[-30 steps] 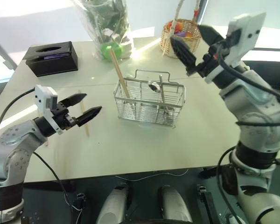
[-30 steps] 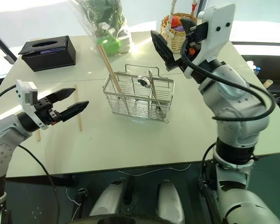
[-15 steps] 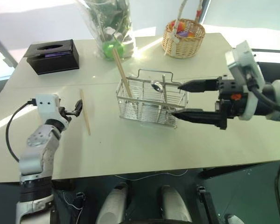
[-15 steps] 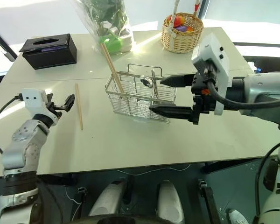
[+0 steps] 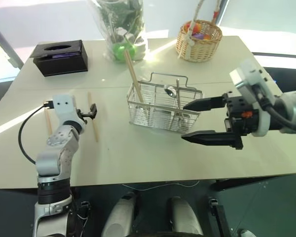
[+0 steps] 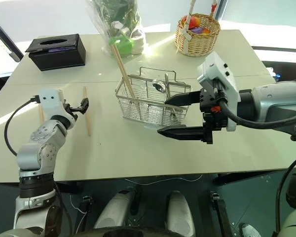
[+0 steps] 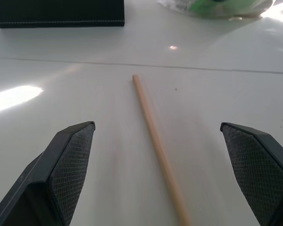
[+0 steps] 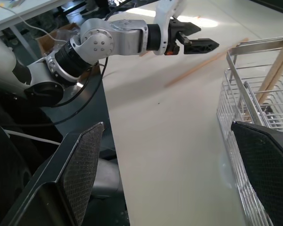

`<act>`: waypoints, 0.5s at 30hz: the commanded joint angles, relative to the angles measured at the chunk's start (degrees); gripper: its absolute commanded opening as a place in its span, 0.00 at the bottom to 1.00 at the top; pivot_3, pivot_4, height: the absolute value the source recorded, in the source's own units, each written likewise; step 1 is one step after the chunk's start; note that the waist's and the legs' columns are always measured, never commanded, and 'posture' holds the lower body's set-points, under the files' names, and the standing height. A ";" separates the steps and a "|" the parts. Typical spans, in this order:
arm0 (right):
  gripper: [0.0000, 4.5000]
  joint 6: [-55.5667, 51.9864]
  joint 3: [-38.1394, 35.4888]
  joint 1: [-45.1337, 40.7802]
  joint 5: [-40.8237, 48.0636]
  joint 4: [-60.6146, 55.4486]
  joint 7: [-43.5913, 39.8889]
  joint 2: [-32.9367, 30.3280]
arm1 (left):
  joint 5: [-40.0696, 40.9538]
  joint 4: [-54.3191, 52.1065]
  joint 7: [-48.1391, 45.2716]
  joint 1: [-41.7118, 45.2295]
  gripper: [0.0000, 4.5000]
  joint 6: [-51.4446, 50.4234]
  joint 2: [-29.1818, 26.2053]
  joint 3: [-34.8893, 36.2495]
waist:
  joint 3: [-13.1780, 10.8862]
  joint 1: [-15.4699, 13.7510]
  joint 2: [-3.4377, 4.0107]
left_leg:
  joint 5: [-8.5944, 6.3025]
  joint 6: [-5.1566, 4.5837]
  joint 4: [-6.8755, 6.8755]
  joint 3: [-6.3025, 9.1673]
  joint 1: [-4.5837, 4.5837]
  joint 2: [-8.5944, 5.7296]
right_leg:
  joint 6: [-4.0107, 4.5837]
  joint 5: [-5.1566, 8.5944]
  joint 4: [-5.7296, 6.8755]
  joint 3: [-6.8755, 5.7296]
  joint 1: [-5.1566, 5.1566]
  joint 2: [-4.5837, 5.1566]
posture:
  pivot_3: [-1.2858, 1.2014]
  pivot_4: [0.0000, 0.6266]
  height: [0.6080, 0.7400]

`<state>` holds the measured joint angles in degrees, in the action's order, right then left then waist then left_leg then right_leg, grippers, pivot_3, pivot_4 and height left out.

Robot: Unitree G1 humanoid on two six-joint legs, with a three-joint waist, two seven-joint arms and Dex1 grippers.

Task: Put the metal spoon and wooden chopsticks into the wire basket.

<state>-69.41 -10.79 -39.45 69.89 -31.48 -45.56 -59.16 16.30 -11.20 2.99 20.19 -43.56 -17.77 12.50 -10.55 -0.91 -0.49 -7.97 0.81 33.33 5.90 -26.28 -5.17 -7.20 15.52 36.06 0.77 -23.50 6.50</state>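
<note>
Pale bench (image 5: 153, 158) carries all items. Wire basket (image 5: 164, 107) stands near its centre, holding the metal spoon (image 5: 171, 92) upright and two of the wooden chopsticks (image 5: 134, 77) leaning out toward the bagged plant (image 5: 121, 27). Two more chopsticks lie flat on the bench, well left of the basket. Black tissue box (image 5: 59, 57) sits at far left, wicker basket (image 5: 199, 39) at far right. Right gripper (image 5: 190, 122) hovers just beside the wire basket, jaws wide open, empty. Left gripper (image 7: 165, 174) points along a loose chopstick, jaws open either side, gripping nothing.
</note>
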 commanded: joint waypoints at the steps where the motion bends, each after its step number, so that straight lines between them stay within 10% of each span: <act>1: 0.99 2.23 -0.27 -0.40 -0.08 -1.05 0.24 0.36 | -2.62 1.29 2.01 2.83 1.00 -2.42 0.91 -1.83 | 0.00 -0.01 -0.01 | 0.00 0.00 0.03 0.01 -0.02 0.00 | -0.01 -0.01 0.00 -0.01 0.00 0.00 | 0.52 0.24 1.00; 15: 0.99 5.19 0.02 1.38 -0.33 -2.15 3.68 1.40 | -8.91 18.97 8.96 11.20 1.00 -4.66 5.22 -0.56 | -0.03 0.08 -0.06 | 0.00 -0.01 0.35 0.05 -0.04 -0.01 | -0.15 -0.08 0.06 -0.04 0.10 -0.05 | 0.52 0.24 1.00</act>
<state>-65.49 -9.50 -38.08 69.34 -32.43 -42.28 -57.73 9.22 4.86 9.60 31.50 -47.13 -12.42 10.23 -10.57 -0.82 -0.56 -7.97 0.80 33.71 5.96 -26.31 -5.18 -7.37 15.42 36.13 0.72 -23.39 6.44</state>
